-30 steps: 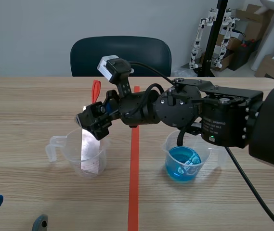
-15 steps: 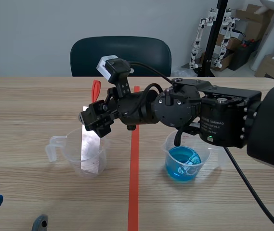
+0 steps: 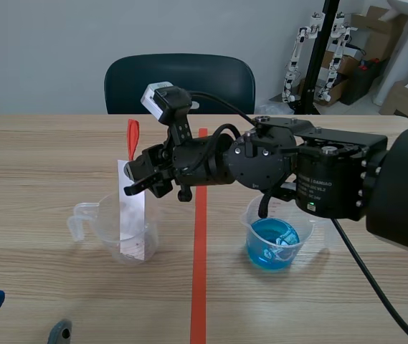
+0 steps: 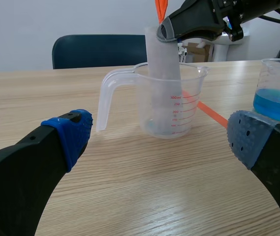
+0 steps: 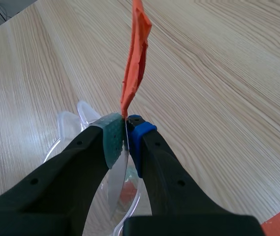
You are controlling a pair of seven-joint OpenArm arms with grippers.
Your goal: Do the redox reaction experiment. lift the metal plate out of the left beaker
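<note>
Where pads meet, right end effector clamps plate.

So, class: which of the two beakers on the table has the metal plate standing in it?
The clear beaker left of the tape line: the right end effector grips the metal plate standing in it. The other beaker holds blue liquid.

Wooden table bears left beaker and blue-liquid beaker
</note>
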